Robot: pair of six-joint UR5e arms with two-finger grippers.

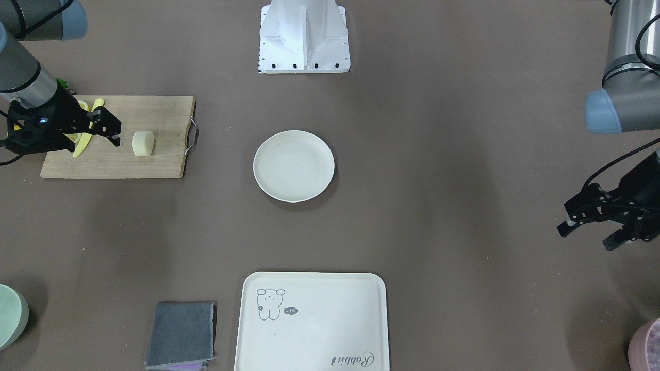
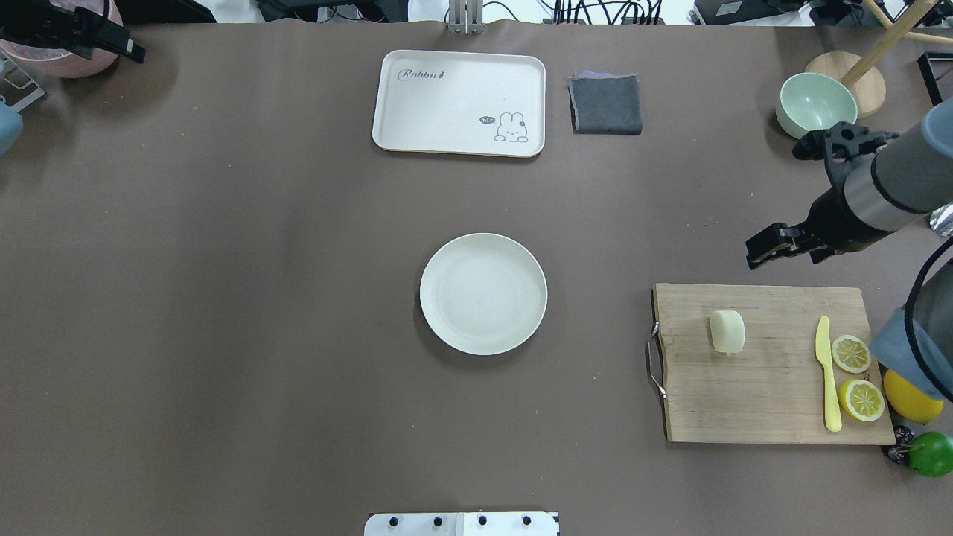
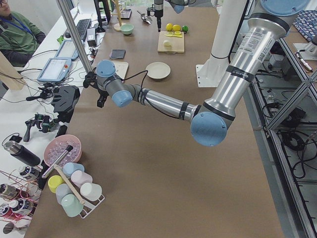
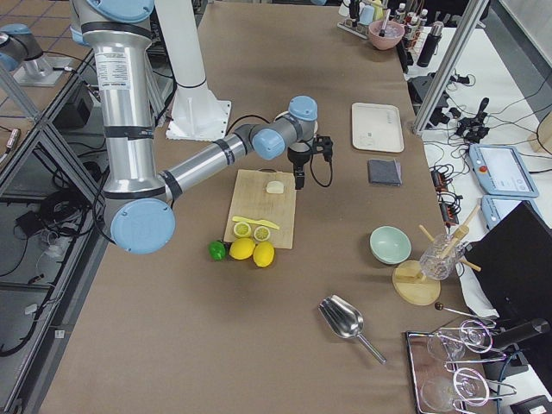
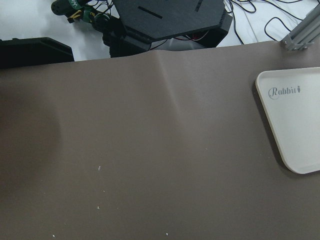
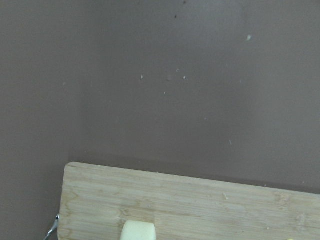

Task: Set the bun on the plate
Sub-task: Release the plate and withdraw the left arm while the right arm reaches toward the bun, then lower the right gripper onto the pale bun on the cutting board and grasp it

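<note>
R wrist cam: bun [image 6: 137,231] cut by bottom edge, only top sliver shows. Board [image 6: 190,200] runs off bottom + right. L wrist cam: tray [image 5: 295,125] clipped at right edge. Front cam: R gripper [image 1: 113,131] covers most of lemon halves [image 2: 851,353] + mid part of knife [image 1: 81,147]. Green bowl [image 1: 9,315] and pink bowl [image 1: 647,342] cut by frame edges. L gripper [image 1: 590,234] clipped at top-left corner overhead. Whole lemon [image 2: 910,398] partly behind R arm.

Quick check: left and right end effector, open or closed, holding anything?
Left end effector: open, empty.
Right end effector: open, empty; the bun lies unheld on the cutting board.
</note>
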